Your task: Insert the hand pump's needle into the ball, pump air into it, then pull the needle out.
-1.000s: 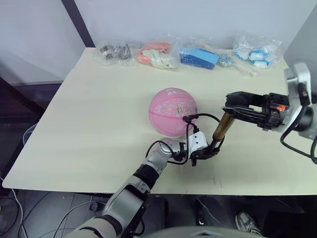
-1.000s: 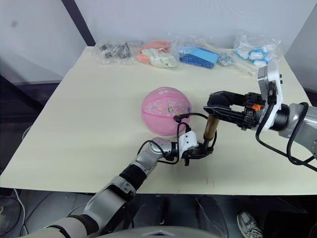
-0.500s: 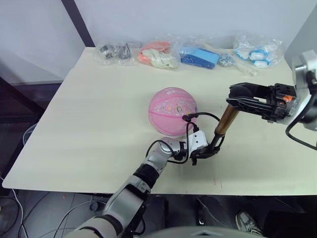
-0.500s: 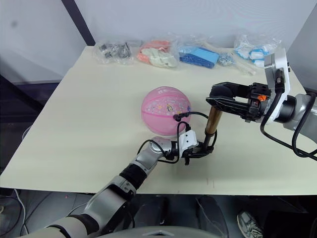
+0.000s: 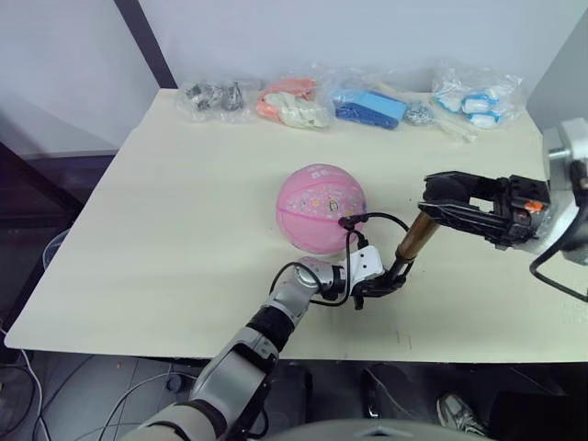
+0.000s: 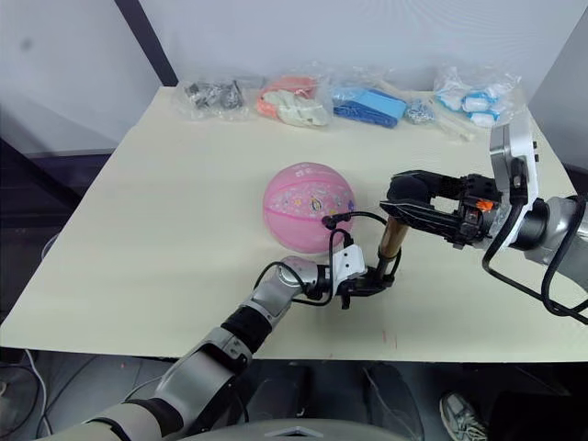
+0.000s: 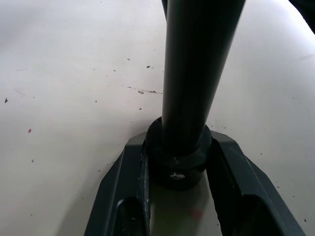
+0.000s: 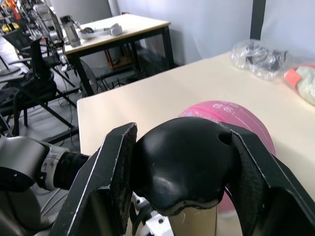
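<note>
Pale matte table [image 5: 165, 230], grey wall behind, crinkly clear bags [image 5: 294, 99] far beyond the hand pump [image 5: 413, 236].

Left gripper [image 5: 378, 285] pinches its base; right gripper [image 5: 439, 197] clamps the rounded handle; glossy pink ball [image 5: 321, 208] just beside.

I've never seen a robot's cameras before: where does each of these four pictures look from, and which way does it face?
Left eye view: from the head, forward and down at the table; both arms show.
Right eye view: its twin, same scene: ball, hand pump.
Left wrist view: along the left gripper, fingers clamping the pump's base.
Right wrist view: along the right gripper, fingers clamping the handle, ball behind; left arm shows.
All share the pump.
</note>
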You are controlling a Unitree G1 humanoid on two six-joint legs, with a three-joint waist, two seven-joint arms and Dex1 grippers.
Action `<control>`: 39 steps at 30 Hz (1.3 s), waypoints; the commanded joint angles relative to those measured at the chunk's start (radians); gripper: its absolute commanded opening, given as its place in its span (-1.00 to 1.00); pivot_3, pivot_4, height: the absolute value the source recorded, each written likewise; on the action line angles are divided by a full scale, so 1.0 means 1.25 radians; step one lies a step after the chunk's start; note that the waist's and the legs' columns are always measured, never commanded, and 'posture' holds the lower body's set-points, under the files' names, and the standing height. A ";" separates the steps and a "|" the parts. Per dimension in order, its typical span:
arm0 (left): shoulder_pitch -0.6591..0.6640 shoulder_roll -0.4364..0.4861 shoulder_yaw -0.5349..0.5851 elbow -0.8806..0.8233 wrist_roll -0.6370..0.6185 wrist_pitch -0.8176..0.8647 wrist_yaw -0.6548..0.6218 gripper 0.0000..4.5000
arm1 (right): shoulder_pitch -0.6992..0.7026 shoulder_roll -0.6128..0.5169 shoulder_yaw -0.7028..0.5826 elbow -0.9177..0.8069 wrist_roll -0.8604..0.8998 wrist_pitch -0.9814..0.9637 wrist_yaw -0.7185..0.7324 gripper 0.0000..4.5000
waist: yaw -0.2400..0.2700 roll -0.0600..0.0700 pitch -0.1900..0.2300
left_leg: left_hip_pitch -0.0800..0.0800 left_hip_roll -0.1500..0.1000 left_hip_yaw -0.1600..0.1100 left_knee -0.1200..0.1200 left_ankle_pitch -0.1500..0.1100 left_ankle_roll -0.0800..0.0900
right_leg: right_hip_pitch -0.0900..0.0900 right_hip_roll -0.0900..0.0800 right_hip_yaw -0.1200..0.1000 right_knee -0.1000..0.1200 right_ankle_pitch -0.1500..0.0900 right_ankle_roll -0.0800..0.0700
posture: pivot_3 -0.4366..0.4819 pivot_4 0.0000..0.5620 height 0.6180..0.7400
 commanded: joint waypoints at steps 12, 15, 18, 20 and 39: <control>0.052 0.017 -0.032 0.055 0.039 0.034 -0.030 -0.51 | 0.094 0.051 0.109 -0.006 -0.185 -0.087 -0.005 0.02 | -0.003 -0.008 -0.013 | 0.002 0.001 0.000 0.000 0.000 0.000 | 0.002 0.001 0.000 0.000 0.000 0.000 | -0.05 -0.47 1.00; 0.053 0.017 -0.032 0.053 0.039 0.035 -0.029 -0.51 | 0.103 0.060 0.128 -0.003 -0.202 -0.091 -0.005 0.02 | -0.002 -0.008 -0.014 | 0.002 0.001 0.000 0.000 0.000 0.000 | 0.001 0.001 0.000 0.000 0.000 0.000 | -0.05 -0.47 1.00; 0.053 0.017 -0.031 0.054 0.039 0.035 -0.029 -0.51 | 0.107 0.075 0.141 0.003 -0.211 -0.089 -0.009 0.02 | -0.002 -0.008 -0.014 | 0.002 0.001 0.000 0.000 0.000 0.000 | 0.001 0.001 0.000 0.000 0.000 0.000 | -0.05 -0.47 1.00; 0.054 0.016 -0.031 0.051 0.038 0.037 -0.029 -0.51 | 0.116 0.085 0.150 0.008 -0.223 -0.090 -0.007 0.02 | -0.002 -0.008 -0.014 | 0.002 0.001 0.000 0.000 0.000 0.000 | 0.001 0.001 0.000 0.000 0.000 0.000 | -0.05 -0.47 1.00; 0.053 0.011 -0.030 0.054 0.038 0.033 -0.026 -0.51 | 0.186 0.177 0.227 0.085 -0.347 -0.124 0.001 0.02 | -0.001 -0.006 -0.015 | 0.002 0.000 0.000 0.000 0.000 0.000 | 0.001 0.001 0.000 0.000 0.000 0.000 | -0.05 -0.47 1.00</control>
